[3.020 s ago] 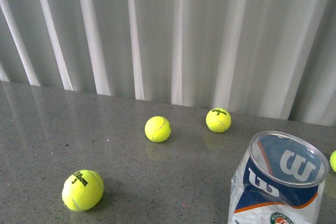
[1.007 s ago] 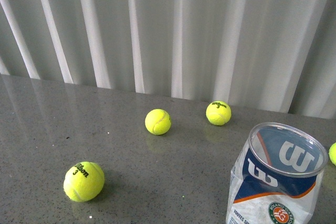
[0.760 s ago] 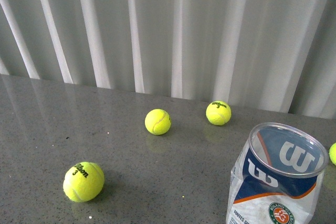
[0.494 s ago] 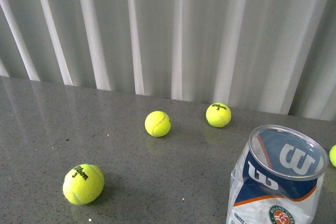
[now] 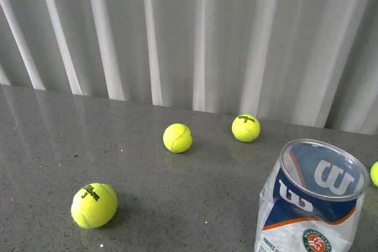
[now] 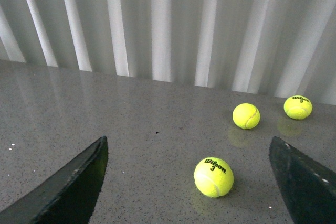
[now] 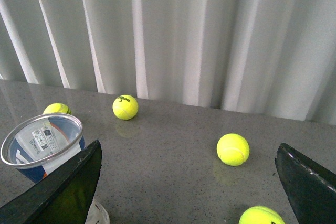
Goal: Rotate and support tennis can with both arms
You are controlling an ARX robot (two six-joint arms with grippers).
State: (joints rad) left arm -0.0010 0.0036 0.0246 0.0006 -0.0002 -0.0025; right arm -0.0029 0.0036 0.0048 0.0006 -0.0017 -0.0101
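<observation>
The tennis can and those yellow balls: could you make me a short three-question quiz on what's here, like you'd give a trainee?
1. True or false: the tennis can stands with its open mouth up.
2. In the front view, how many tennis balls show in full on the table? A) two B) three C) five
3. Fill in: in the left wrist view, the left end effector is ____, its fingers spread wide with the ball marked 3 beyond them.

Key: 1 true; 2 B; 3 open.
</observation>
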